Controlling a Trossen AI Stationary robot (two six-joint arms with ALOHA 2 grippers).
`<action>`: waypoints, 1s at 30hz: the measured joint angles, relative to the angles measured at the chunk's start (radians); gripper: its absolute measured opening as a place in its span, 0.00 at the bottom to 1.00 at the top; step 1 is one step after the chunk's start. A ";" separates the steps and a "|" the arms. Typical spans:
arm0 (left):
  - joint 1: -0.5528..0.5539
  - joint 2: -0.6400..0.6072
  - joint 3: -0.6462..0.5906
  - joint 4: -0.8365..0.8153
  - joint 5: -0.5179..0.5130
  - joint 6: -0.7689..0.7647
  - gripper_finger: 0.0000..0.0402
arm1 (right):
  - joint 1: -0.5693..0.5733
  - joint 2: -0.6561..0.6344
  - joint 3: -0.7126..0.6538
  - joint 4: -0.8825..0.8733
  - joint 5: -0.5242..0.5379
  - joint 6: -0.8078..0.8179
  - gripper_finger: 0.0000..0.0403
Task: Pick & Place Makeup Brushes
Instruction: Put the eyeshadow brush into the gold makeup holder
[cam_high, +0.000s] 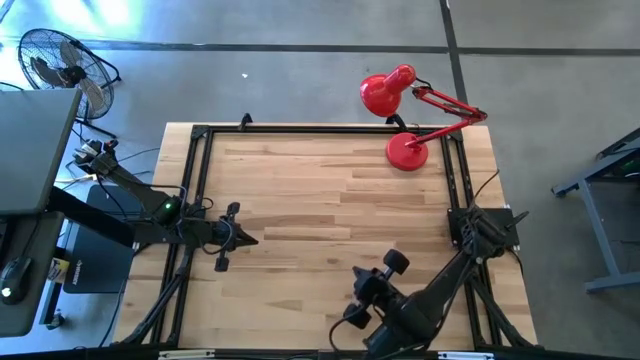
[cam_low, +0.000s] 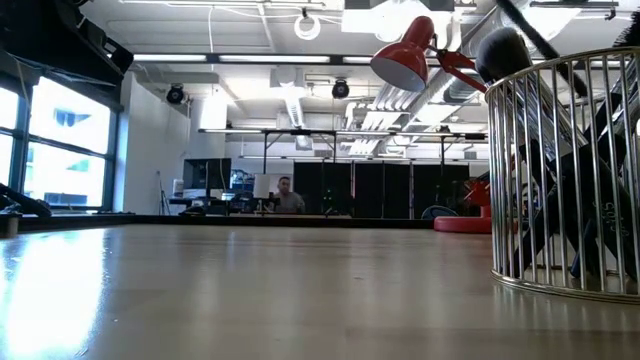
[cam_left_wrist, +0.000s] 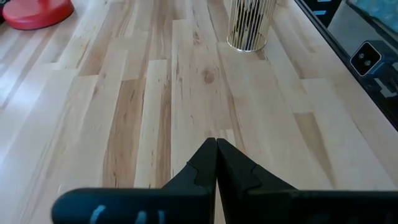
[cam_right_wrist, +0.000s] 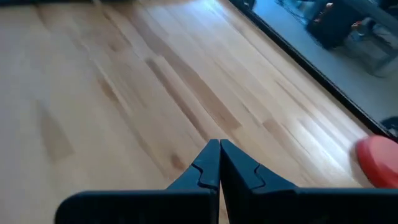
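**High view.** Left gripper (cam_high: 246, 238) hovers well above the table (cam_high: 330, 200) nr its left edge, tips pointing toward centre; right gripper (cam_high: 352, 322) is moving near the near edge, right of centre. Red desk lamp (cam_high: 405, 120) stands at the far right corner. No brush or holder can be made out from above; the right arm's bulk probably hides the holder.

**Low view.** Gold wire holder (cam_low: 565, 170) stands on the table at frame right, w/ makeup brushes (cam_low: 560, 140) upright inside; one round dark bristle head and dark handles show above and thru the bars. No brush lies loose on the visible wood. A person sits far back in the room.

**Left wrist view.** Left fingers (cam_left_wrist: 202, 165) pressed tip to tip, nothing between them. The holder (cam_left_wrist: 250, 23) stands well apart, ahead across bare planks.

**Right wrist view.** Right fingers (cam_right_wrist: 208, 163) likewise pinched together, empty; only the lamp base (cam_right_wrist: 378, 160) shows beyond.

**Risks (judgement).** Brushes look crowded in a light wire cup: pulling one may drag neighbours or tip the holder. The right arm sits close to it, so a careless swing could knock it over. A thin round handle may slip or roll if gripped off-centre, and either pincer must part before approach or it just pushes the brush.
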 joint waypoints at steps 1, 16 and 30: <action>0.000 0.000 0.000 0.000 -0.001 0.000 0.00 | 0.000 -0.011 -0.036 0.006 0.001 0.017 0.00; 0.000 0.000 0.000 0.009 -0.018 0.000 0.00 | 0.014 -0.215 -0.473 0.452 -0.070 0.025 0.00; 0.000 0.000 0.000 0.020 -0.021 0.000 0.00 | 0.019 -0.315 -0.562 0.550 -0.198 -0.025 0.27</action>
